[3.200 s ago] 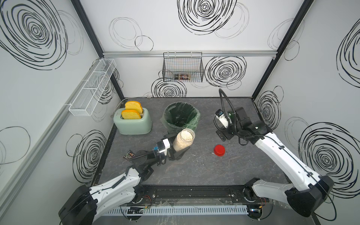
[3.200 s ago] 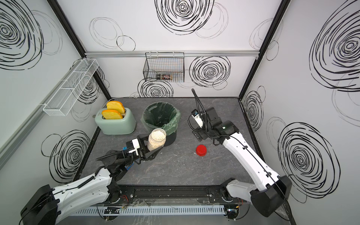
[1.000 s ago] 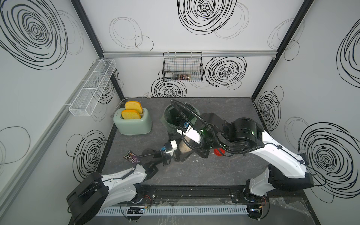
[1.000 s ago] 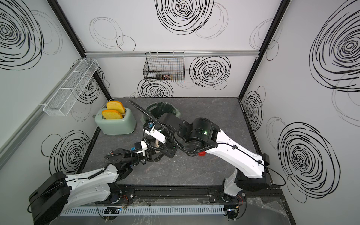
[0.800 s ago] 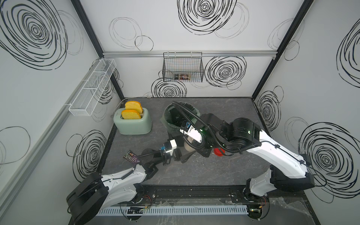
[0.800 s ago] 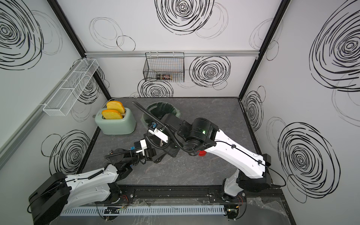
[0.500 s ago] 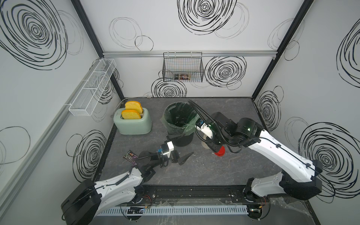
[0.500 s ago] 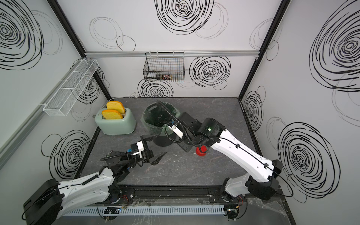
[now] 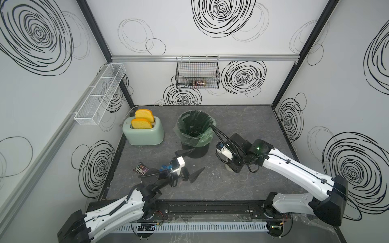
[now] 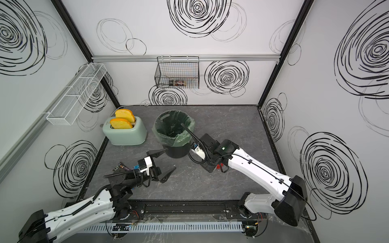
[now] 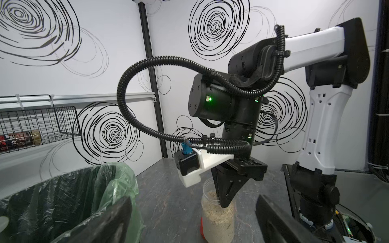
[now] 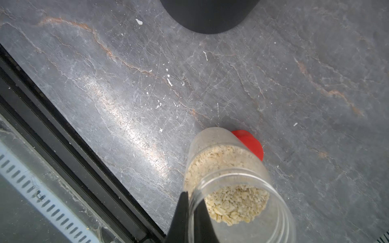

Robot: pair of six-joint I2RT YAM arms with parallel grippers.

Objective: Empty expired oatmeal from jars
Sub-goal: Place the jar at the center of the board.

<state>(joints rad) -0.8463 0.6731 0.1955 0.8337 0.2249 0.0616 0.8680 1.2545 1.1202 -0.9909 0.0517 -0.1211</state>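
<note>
— Right wrist view: where's the jar from where you stand?
— Near the bin, upright, uncapped, oatmeal inside. Right gripper pinches its rim; left gripper gapes empty beside the bin.

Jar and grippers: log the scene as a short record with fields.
jar: upright, lid off, near bin
oatmeal: in jar, not yet dumped
lid: on table, beside jar
right gripper: shut on jar rim, one finger inside
left gripper: open, empty, near bin
</note>
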